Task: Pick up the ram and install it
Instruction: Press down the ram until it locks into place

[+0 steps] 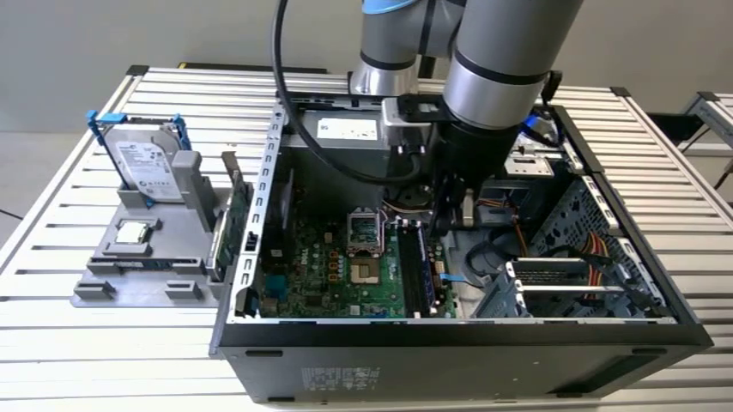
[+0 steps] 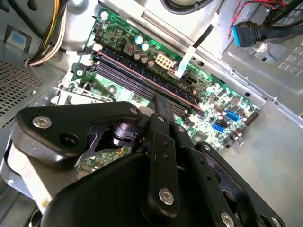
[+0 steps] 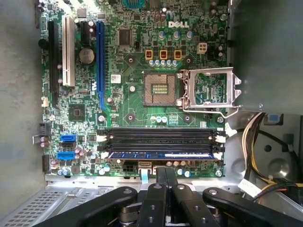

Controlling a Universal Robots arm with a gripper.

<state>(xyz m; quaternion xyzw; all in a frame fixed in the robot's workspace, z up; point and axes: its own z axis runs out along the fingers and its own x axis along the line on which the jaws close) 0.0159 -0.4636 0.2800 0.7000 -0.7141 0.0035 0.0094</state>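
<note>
The ram (image 3: 161, 154) is a long dark blue stick lying in the memory slot nearest the board's edge, level with the empty black slots (image 3: 161, 135) beside it. It also shows as a thin strip in the second wrist view (image 2: 151, 81) and inside the open computer case (image 1: 416, 262). My gripper (image 3: 165, 169) is shut, its two black fingers pressed together with nothing between them. The tips sit just over the middle of the stick, and I cannot tell whether they touch it. In the exterior view the gripper (image 1: 456, 210) is deep inside the case.
The CPU socket (image 3: 161, 87) lies open with its metal bracket (image 3: 208, 92) swung aside. Yellow and black cables (image 3: 258, 142) run close by the slots. Outside the case, a grey fixture (image 1: 103, 287) holds a hard drive with a blue handle (image 1: 149, 167) and a small square chip (image 1: 134, 232).
</note>
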